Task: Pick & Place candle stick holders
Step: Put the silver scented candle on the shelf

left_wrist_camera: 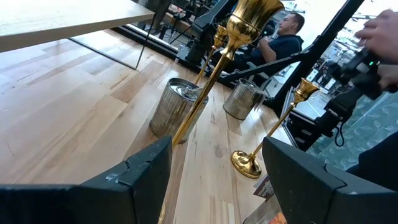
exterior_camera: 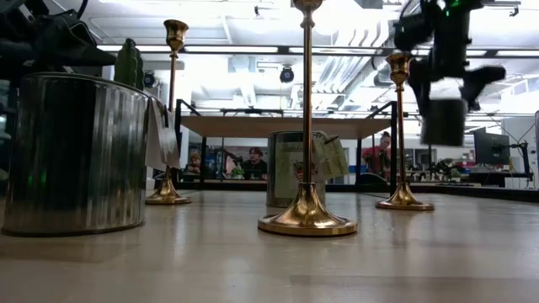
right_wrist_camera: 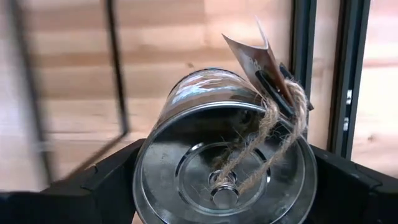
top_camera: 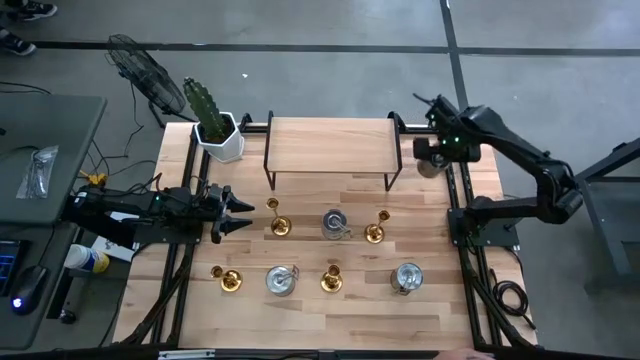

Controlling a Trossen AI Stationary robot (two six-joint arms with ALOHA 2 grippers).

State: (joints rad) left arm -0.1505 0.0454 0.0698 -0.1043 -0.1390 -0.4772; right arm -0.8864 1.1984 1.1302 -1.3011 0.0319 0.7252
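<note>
Four gold candle stick holders stand on their round bases: (top_camera: pixel 279 225), (top_camera: pixel 375 232), (top_camera: pixel 228 280), (top_camera: pixel 331 280). Three silver cup holders (top_camera: pixel 335 224), (top_camera: pixel 281 280), (top_camera: pixel 407 278) sit upright among them. My right gripper (right_wrist_camera: pixel 224 186) is at the table's far right, beside the shelf's right end, shut on a fourth silver cup (right_wrist_camera: pixel 224 155) with a twine-tied tag (right_wrist_camera: pixel 258 62). My left gripper (top_camera: pixel 243 213) stands open and level at the left, a short way from the nearest gold holder (left_wrist_camera: pixel 211 81), touching nothing. My right gripper pinches the silver cup's outer wall (right_wrist_camera: pixel 148 174) between its two fingers (right_wrist_camera: pixel 106 180), one on each opposite side. The fingers point down from above, over the closed lid. The cup (exterior_camera: pixel 444 122) hangs upright, lifted clear of the table.
A wooden shelf on a black metal frame (top_camera: pixel 330 145) stands at the far middle. A white pot with a cactus (top_camera: pixel 220 135) is at the far left corner. Black frame rails (top_camera: pixel 460 200) run along the right edge. People sit in the room beyond.
</note>
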